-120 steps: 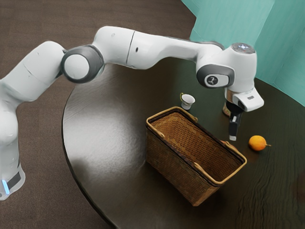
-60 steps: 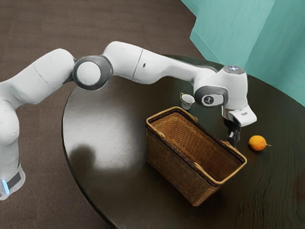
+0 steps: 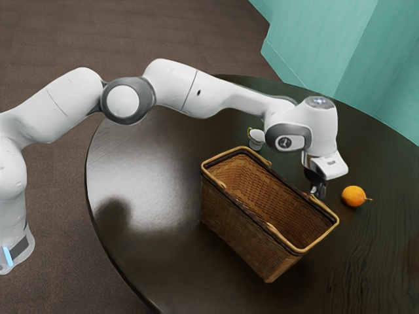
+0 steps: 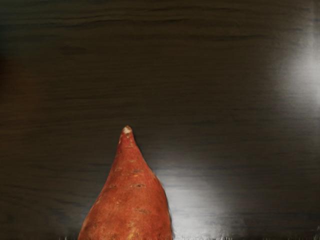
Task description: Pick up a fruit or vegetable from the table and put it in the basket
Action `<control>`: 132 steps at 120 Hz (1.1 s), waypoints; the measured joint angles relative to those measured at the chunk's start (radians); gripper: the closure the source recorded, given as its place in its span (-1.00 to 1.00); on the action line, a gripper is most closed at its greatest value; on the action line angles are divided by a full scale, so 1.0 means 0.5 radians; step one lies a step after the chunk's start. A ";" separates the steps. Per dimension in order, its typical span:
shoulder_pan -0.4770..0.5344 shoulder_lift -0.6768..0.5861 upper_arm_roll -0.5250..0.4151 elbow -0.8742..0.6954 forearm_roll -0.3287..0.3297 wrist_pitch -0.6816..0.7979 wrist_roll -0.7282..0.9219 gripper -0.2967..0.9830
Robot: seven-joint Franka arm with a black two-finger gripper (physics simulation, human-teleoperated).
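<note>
Low beside the basket's far long side, the black gripper points down in the exterior view, its lower end partly hidden by the basket's rim. I cannot tell how it stands. An orange-red sweet potato lies at the wrist view's lower edge, just under my hand, its narrow tip against the dark tabletop. The brown wicker basket stands upright on the table. A round orange fruit with a short stem rests a little to the exterior view's right of the gripper.
A small white cup with a yellowish handle stands behind the basket, near my arm's wrist. The basket's raised rim and folded handle are very close to the gripper. The round dark table extends around everything.
My hand has come down beside the basket and shifted slightly toward the exterior view's left, mostly in the first half second. The basket, cup and orange fruit have stayed put.
</note>
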 joint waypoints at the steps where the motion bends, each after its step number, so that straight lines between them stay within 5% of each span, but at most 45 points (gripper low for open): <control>1: -0.001 0.000 0.000 0.001 0.000 -0.002 0.001 -0.54; 102: -0.017 0.087 -0.011 0.075 0.001 0.081 0.071 -0.53; 132: -0.012 0.085 0.006 0.059 -0.030 0.072 0.069 -0.14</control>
